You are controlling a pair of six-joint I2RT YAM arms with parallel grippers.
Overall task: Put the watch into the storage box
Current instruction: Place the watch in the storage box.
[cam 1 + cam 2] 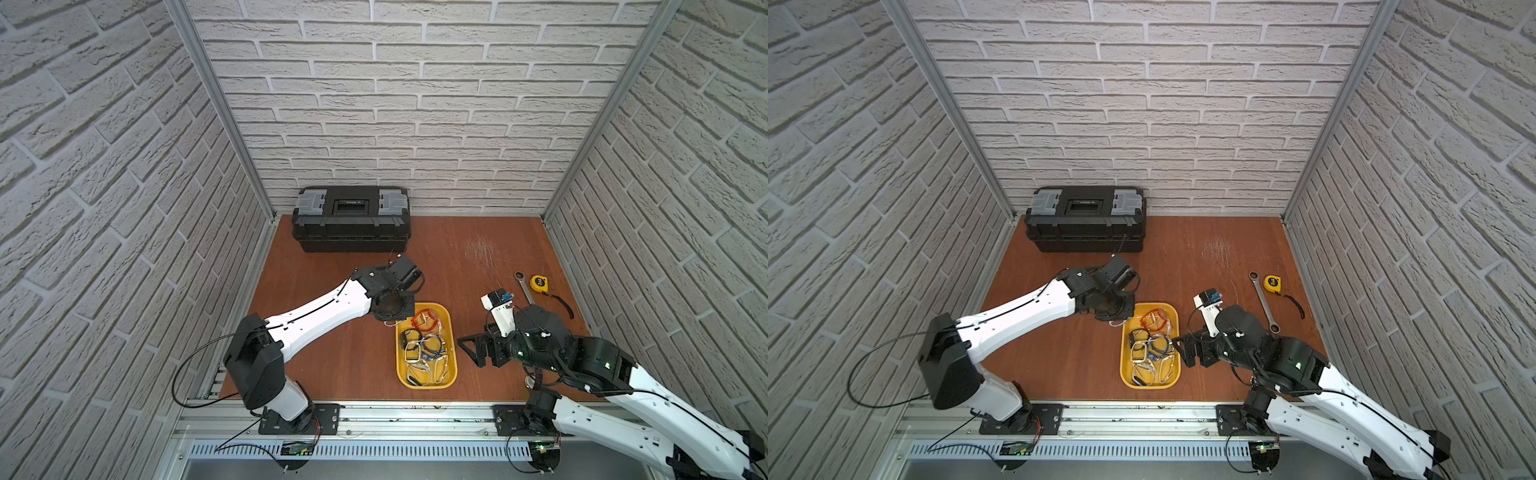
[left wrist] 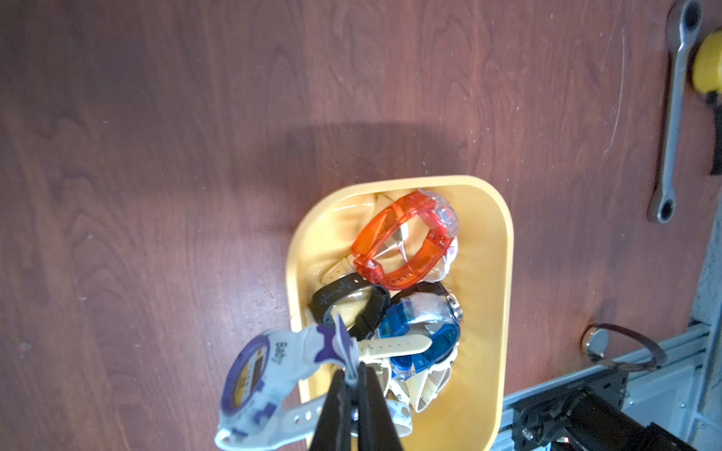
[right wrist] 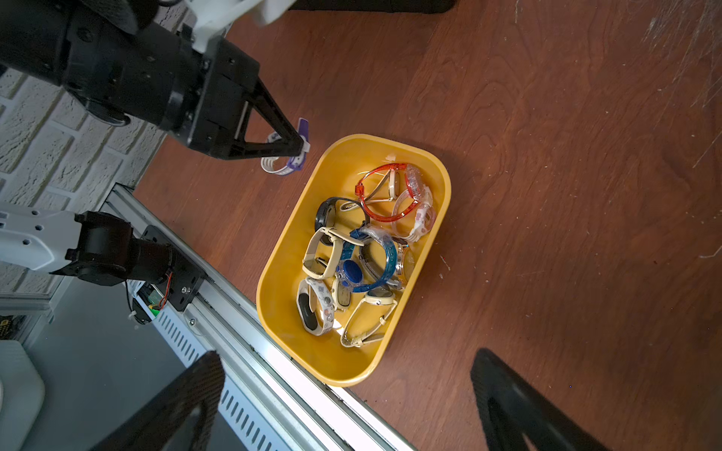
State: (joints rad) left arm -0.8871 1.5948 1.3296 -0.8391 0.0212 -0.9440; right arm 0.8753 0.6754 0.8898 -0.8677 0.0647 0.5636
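Closest to the lens, your left gripper (image 2: pixel 351 369) is clamped tight on the pale strap of the watch (image 2: pixel 250 375). It hangs at a corner of the storage box (image 2: pixel 486 332), its purple-ringed face outside the rim, over the wooden table (image 2: pixel 156 156). Expect it to be light, with a floppy, probably slick strap that lets the face swing; hold it near the case. The box is smooth yellow plastic with rounded corners and other watches (image 2: pixel 402 242) piled glossy inside. Your right gripper (image 1: pixel 471 351) gapes, holding nothing.

"Baby" is printed on the case of the white-and-purple watch (image 2: pixel 273 363), just beside its dial; the dial's digits are too blurred to read. At its one o'clock, a black band (image 2: pixel 340 291) carries a heartbeat-line mark. The black toolbox (image 1: pixel 351 218) label is illegible.
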